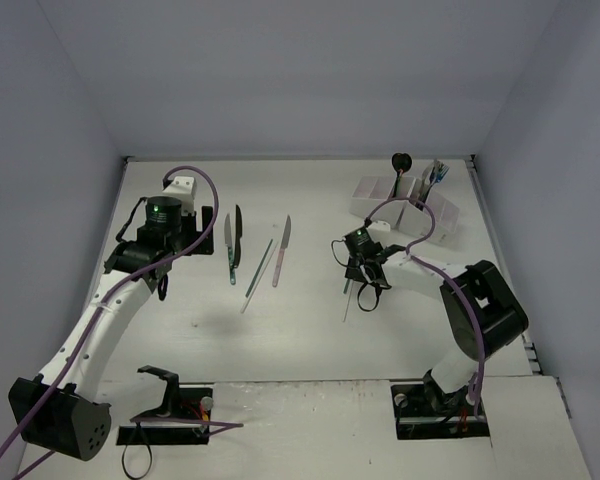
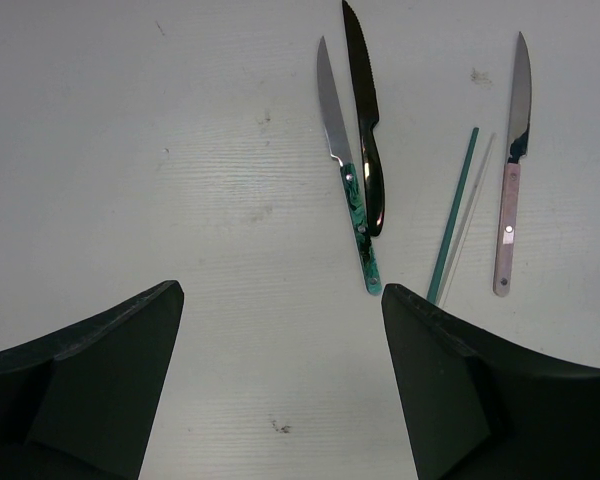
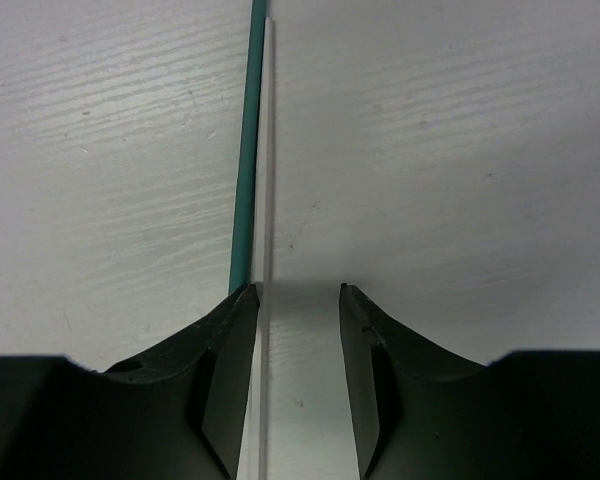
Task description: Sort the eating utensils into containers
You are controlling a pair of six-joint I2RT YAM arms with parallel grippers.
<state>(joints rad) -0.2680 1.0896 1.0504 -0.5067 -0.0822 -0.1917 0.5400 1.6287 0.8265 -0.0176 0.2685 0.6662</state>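
White stick [image 3: 267, 150] and teal stick [image 3: 245, 150]: side by side on the table [image 3: 460, 150], right of centre. The white stick runs between the fingers of the right gripper [image 3: 300, 290], close against one finger; jaws part-way apart, not clamped on it. Containers [image 1: 375, 190]: far right corner, a few utensils standing inside. Green-handled knife [image 2: 358, 220], black knife [image 2: 365, 110], pink-handled knife [image 2: 510, 200]: left of centre. Left gripper [image 2: 280, 300]: spread wide, empty, just beside them.

Three knives [image 1: 281, 252] and thin sticks [image 1: 259, 267] lie flat, well left of white containers [image 1: 372, 198] holding utensils [image 1: 435, 172]
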